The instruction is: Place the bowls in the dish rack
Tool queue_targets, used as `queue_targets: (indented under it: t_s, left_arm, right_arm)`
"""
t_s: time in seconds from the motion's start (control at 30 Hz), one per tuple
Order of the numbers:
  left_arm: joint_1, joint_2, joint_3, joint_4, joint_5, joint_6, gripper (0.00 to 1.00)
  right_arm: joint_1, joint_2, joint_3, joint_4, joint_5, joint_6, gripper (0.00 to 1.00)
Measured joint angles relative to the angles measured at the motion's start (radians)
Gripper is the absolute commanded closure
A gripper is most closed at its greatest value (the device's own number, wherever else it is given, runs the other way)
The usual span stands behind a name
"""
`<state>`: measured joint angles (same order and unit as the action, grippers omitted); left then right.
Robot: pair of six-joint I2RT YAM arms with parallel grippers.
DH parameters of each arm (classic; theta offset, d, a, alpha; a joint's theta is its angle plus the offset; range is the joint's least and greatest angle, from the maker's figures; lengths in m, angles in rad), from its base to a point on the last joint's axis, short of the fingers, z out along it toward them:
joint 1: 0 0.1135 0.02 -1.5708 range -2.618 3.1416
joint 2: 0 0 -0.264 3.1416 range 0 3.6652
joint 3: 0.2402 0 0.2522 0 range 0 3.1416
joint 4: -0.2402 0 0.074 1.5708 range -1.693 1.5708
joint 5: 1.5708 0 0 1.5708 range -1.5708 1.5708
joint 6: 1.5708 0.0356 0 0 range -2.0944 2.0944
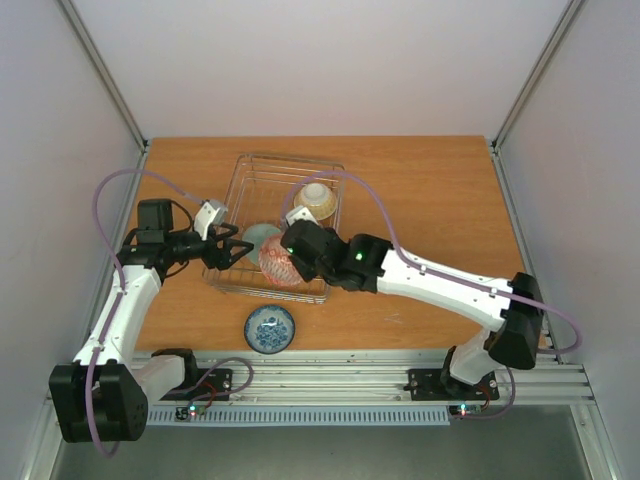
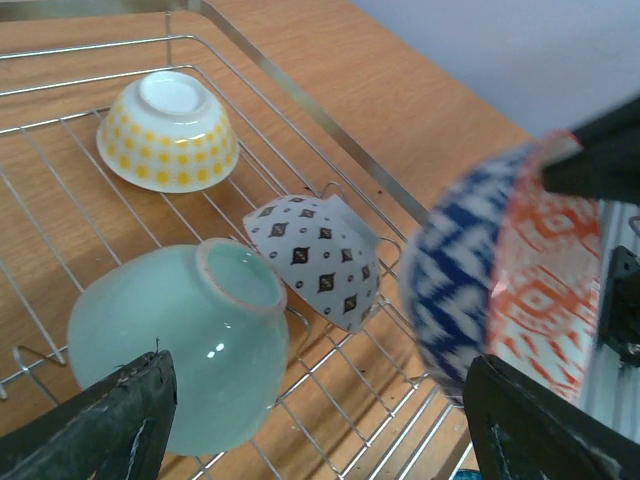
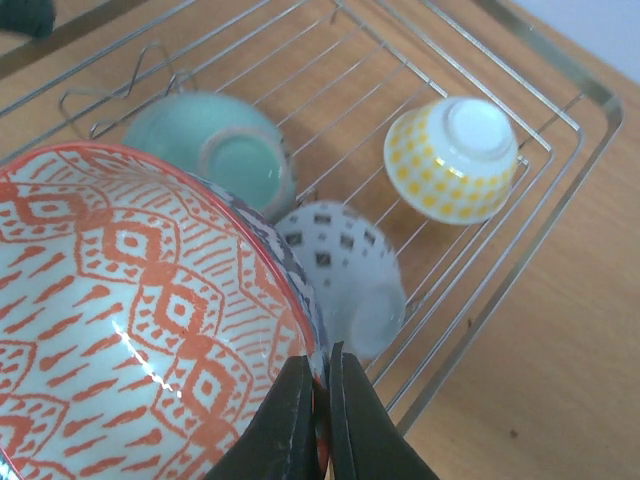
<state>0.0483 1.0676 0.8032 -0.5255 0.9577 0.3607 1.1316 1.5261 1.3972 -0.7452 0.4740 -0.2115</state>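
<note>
Top external view: three bowls racked, one carried, one waiting

Three bowls are seen lying in the dish rack [image 1: 290, 158]: the yellow-dotted bowl [image 1: 318, 199], the mint bowl [image 2: 180, 340] and the speckled bowl [image 2: 315, 258]. The red patterned bowl [image 3: 130, 320] is pinched at its rim by the right gripper [image 3: 318, 400] over the rack's near side, probably not yet set down. The blue bowl [image 1: 269, 328] is left on the table [image 1: 430, 200]. The left gripper [image 1: 232, 250] is spread wide, empty.

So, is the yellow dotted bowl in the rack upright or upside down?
Upside down. The yellow bowl shows its white foot on top, and its rim rests on the dish rack wires.
</note>
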Motion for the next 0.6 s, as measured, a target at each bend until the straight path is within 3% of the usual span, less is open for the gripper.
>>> queue_targets:
  t_s: [0.33,0.6]
  left_arm:
    - [0.000,0.000,0.000,-0.056,0.068,0.053,0.21]
    - [0.000,0.002,0.000,-0.059,0.060,0.056,0.21]
  right_arm:
    - [-0.056,0.185,0.222,0.000,0.029,-0.106,0.99]
    - [-0.056,0.192,0.290,0.011,0.005,-0.150,0.99]
